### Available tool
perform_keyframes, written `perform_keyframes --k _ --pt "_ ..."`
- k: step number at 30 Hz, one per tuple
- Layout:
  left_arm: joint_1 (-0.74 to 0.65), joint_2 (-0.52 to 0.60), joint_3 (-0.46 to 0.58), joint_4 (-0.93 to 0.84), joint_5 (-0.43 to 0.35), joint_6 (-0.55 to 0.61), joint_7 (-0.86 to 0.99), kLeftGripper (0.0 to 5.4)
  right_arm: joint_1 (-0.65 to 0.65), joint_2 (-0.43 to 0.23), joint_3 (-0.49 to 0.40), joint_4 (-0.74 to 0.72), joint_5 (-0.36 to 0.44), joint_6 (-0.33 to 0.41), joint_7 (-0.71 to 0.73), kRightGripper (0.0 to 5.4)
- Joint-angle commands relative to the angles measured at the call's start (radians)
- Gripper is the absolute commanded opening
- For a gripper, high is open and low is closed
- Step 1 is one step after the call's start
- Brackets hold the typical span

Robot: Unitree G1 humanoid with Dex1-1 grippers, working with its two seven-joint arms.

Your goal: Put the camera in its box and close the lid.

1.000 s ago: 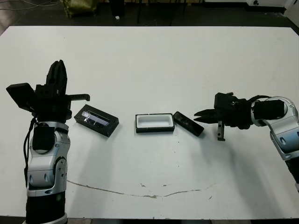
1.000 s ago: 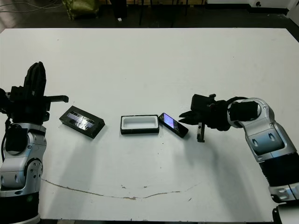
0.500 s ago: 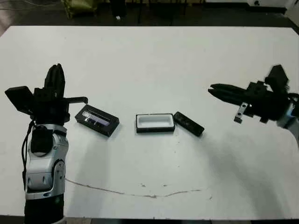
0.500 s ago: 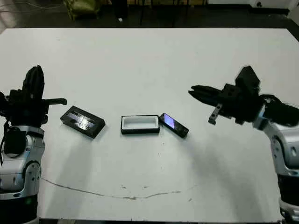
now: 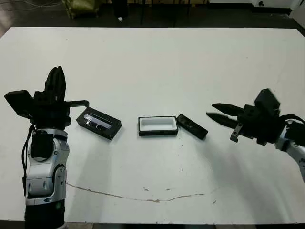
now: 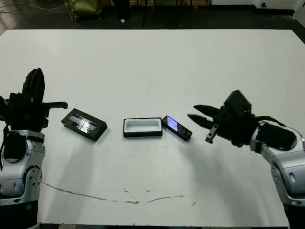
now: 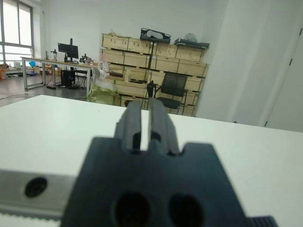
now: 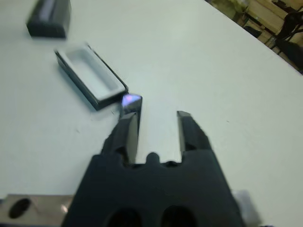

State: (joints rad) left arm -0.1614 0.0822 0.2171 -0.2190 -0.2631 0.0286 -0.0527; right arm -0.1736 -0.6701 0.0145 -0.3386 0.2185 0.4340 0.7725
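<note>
White table [image 5: 157, 62], head views. Box [image 5: 157, 126] sits at centre frame, white lining up, nothing inside. Camera [image 5: 192, 126] lies just right of the box, angled, its near end close to or touching the box's right end; cannot tell which. In the right eye view its screen shows bluish. Lid [image 5: 98, 123] lies left of the box, apart from it, window strip up, slightly skewed. Right gripper [image 5: 215, 110] at right of frame, pointing left toward the camera, near it but not touching; 2 fingers spread with a clear gap, holding nothing. Right wrist view confirms the gap, with the camera's lit end just beyond 1 fingertip and the box farther on. Left gripper [image 5: 56, 76] at left of frame, raised, pointing up-frame, left of the lid; fingers pressed together, holding nothing.
</note>
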Motion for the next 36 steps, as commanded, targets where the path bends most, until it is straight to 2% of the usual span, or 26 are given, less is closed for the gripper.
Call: perform_keyframes --k 1,5,9,15,16,19,22,25,30,36 --pt "0.018 0.006 0.007 0.017 0.0 0.007 -0.001 0.0 0.044 -0.003 0.027 0.013 -0.045 -0.035 -0.022 2.18" --pt "0.02 0.006 0.009 0.016 0.003 0.011 0.004 0.0 0.058 0.024 0.036 0.047 -0.04 -0.058 -0.023 3.07" --pt "0.023 0.008 0.009 0.02 0.001 0.002 -0.004 0.0 0.064 0.024 0.043 0.032 -0.053 -0.081 -0.027 3.96" --pt "0.024 0.005 0.012 0.024 -0.011 0.002 -0.01 0.0 0.059 0.013 0.041 0.0 -0.02 -0.032 -0.003 5.33" --pt "0.025 0.003 0.013 0.024 -0.015 0.005 -0.011 0.0 0.056 0.01 0.041 -0.006 -0.01 -0.019 0.005 5.37" --pt "0.024 0.007 0.01 0.025 -0.014 0.006 -0.012 0.0 0.048 0.009 0.042 -0.01 0.004 0.005 0.016 5.37" --pt "0.023 0.01 0.009 0.029 -0.011 0.0 -0.014 0.0 0.041 0.012 0.042 -0.032 0.017 0.064 0.005 5.35" --pt "0.02 0.009 0.009 0.031 -0.011 0.001 -0.011 0.0 0.045 0.035 0.048 -0.002 0.014 0.052 -0.006 5.08" --pt "0.02 0.008 0.006 0.024 -0.016 0.013 -0.009 0.0 0.045 0.073 0.053 0.078 0.027 0.066 -0.017 3.92" --pt "0.022 0.007 0.001 0.019 -0.005 0.014 -0.004 0.0 0.033 0.076 0.087 0.148 0.006 0.039 -0.002 2.57"
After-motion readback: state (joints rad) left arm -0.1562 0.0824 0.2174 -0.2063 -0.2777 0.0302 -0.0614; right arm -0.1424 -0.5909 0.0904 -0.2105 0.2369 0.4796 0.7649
